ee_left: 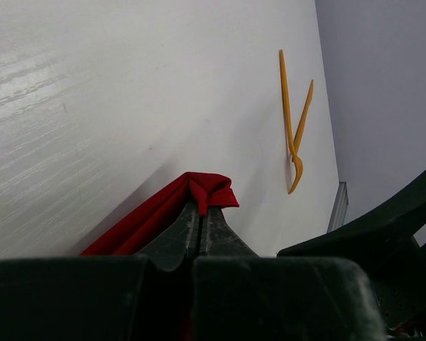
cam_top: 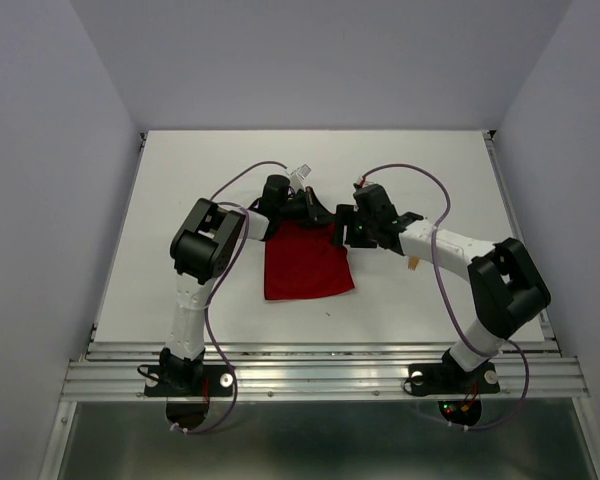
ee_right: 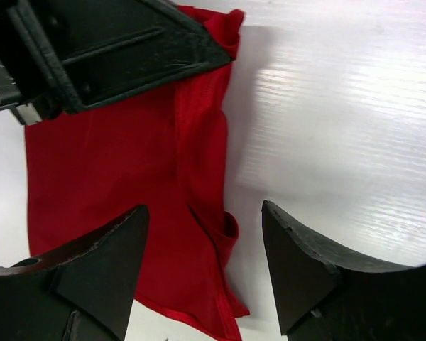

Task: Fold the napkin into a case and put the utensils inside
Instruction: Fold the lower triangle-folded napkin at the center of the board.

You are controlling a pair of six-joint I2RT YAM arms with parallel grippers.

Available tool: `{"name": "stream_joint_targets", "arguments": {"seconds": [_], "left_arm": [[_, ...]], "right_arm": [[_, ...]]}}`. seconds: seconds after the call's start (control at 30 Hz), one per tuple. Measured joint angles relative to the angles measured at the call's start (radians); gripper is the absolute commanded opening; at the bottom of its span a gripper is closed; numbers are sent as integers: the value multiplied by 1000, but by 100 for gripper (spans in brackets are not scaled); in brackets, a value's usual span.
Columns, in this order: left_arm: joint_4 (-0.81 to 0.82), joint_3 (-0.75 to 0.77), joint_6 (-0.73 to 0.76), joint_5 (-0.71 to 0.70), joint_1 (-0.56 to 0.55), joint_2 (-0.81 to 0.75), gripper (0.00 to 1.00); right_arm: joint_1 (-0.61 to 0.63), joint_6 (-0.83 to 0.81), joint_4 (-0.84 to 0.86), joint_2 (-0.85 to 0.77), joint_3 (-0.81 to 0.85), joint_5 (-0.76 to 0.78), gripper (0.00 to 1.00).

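Robot lab cell, white table [cam_top: 180, 180], grey enclosing walls [cam_top: 40, 150], aluminium rail [cam_top: 320, 378], left arm [cam_top: 187, 318], right arm [cam_top: 492, 290] bolted on.

Bright even light; table [ee_right: 355, 106] glare; left pincer [ee_left: 201, 207] blurred

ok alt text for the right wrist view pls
The open right hand hangs over a red napkin on a white table, straddling its rumpled right edge. The shut left hand holds the napkin's top corner.

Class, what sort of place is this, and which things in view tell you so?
Probably a robot test cell: a left arm and right arm bolted to a metal rail at a white table, plain walls around, a red napkin and orange utensils on it.
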Motion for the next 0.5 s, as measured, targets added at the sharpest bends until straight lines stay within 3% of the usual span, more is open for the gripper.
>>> {"name": "stream_joint_targets", "arguments": {"seconds": [0.17, 0.23, 0.4, 0.47, 0.5], "left_arm": [[0, 0, 0, 3, 0, 0, 0], [0, 0, 0, 5, 0, 0, 0], [0, 0, 1, 8, 0, 0, 0], [0, 0, 2, 10, 0, 0, 0], [0, 0, 3, 11, 0, 0, 0]], "right_arm": [[0, -2, 43, 31, 5, -49, 68], [0, -8, 50, 51, 13, -66, 63], [0, -20, 67, 109, 39, -98, 35], [0, -23, 71, 119, 43, -101, 29], [0, -22, 73, 127, 48, -102, 19]]}}
